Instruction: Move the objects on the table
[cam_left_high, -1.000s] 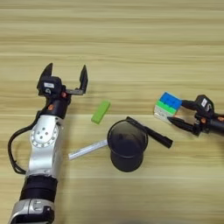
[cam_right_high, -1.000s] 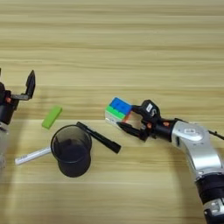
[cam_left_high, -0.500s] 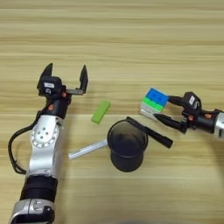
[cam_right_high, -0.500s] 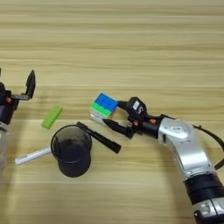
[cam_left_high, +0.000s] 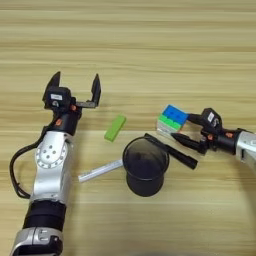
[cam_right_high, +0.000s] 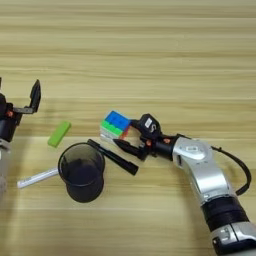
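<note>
Nearest the robot stood the black mesh pen cup (cam_left_high: 145, 167), a round, dark, see-through cylinder upright on the table (cam_left_high: 150, 45), whose pale planks ran side to side with fine grain; just left of its base lay the silver-white marker pen (cam_left_high: 100, 170), a slim smooth stick slanting up toward the cup, its right end touching or passing behind the cup wall; on the cup's right lay the black pen (cam_left_high: 172, 151), a matte dark rod running from the cup's upper rim down to the right. A little farther, left of the cup, the green rectangular block (cam_left_high: 115, 127) lay flat and apart, plain and sharp-edged. To the right, the multicoloured puzzle cube (cam_right_high: 115, 126) showed blue on top, green and white below; the right gripper (cam_right_high: 131, 134) had its two tapered black fingers spread, one at the cube's upper right edge and one low beside its near corner, above the black pen; whether they pressed it could not be told. Farthest left, the left gripper (cam_left_high: 75, 88) hovered clear of everything, fingers wide apart and pointing away; no writing could be read anywhere.
</note>
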